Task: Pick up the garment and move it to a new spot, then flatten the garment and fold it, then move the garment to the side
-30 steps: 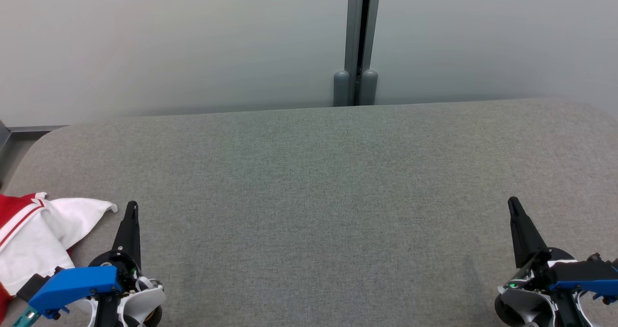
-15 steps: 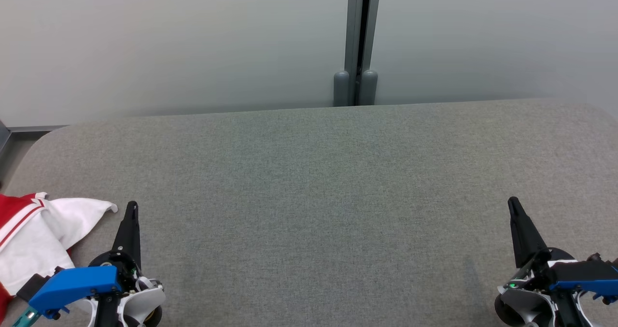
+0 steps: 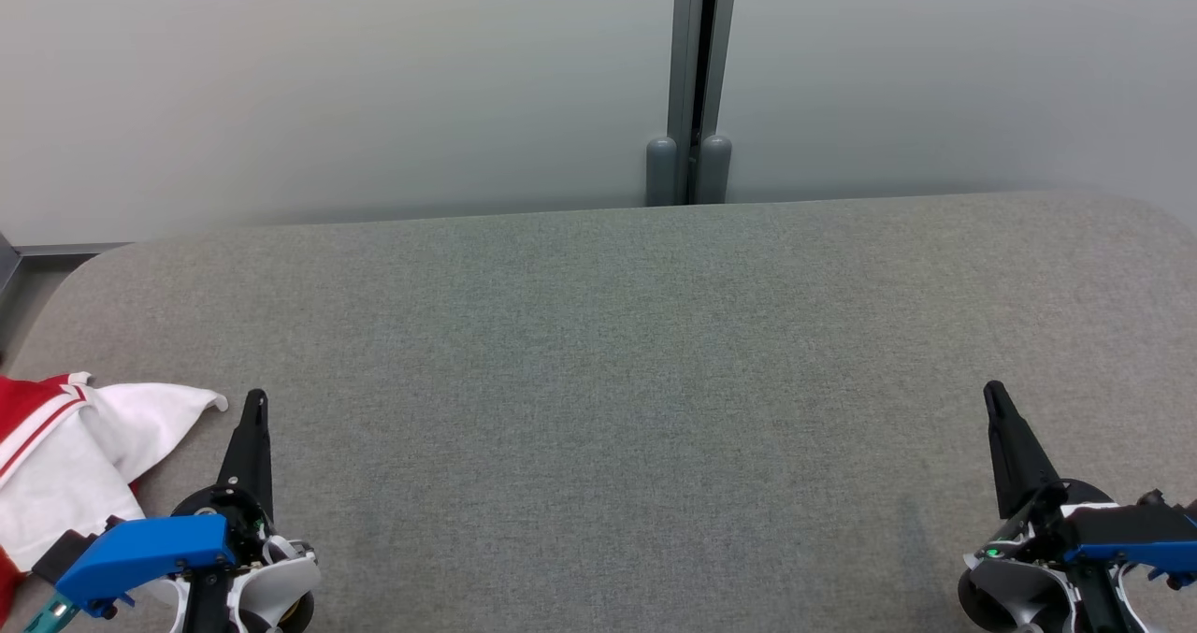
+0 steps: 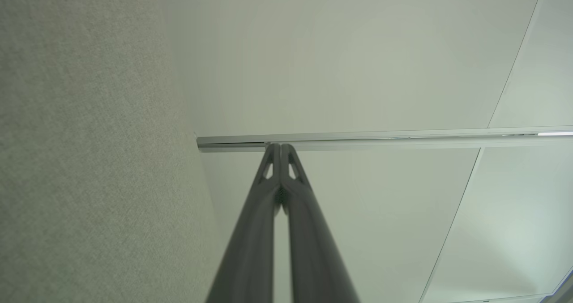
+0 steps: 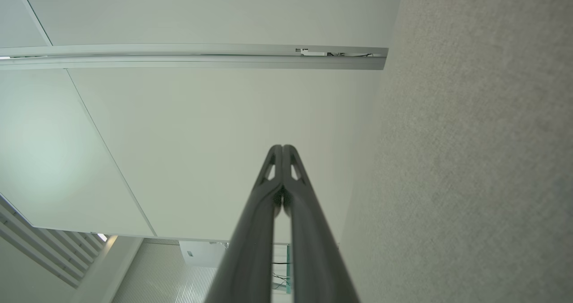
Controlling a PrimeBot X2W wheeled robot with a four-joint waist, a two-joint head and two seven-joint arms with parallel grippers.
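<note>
Pale, smooth wall panels (image 3: 374, 81) stood behind a grey counter (image 3: 608, 381) covered in fine, felt-like woven fabric, its far corners rounded; the two panels met at one upright grey metal post (image 3: 697, 53), and two short, round-topped grey caps (image 3: 661, 173) sat side by side at the foot of the post, just beyond the counter's far edge.

One soft white and red garment (image 3: 65, 455) lay crumpled at the counter's near left edge, partly cut off by the border of the head view; its white cloth fell in loose folds with one pointed flap reaching rightward, and a red band carried thin white stripes.

The left tool (image 3: 254, 401) sat just right of the garment; its two long, dark, tapered fingers were pressed together into a single point, gripping nothing and clear of the cloth; a blue plastic housing (image 3: 140, 553) and a rounded white shell sat at its base.

The right tool (image 3: 993, 392) stood well apart at the near right, its two fingers likewise closed and empty; a small green light glowed on its base.

In each wrist view the matte dark fingers (image 4: 250, 249) met at the tips, each with one small triangular cut-out there.
</note>
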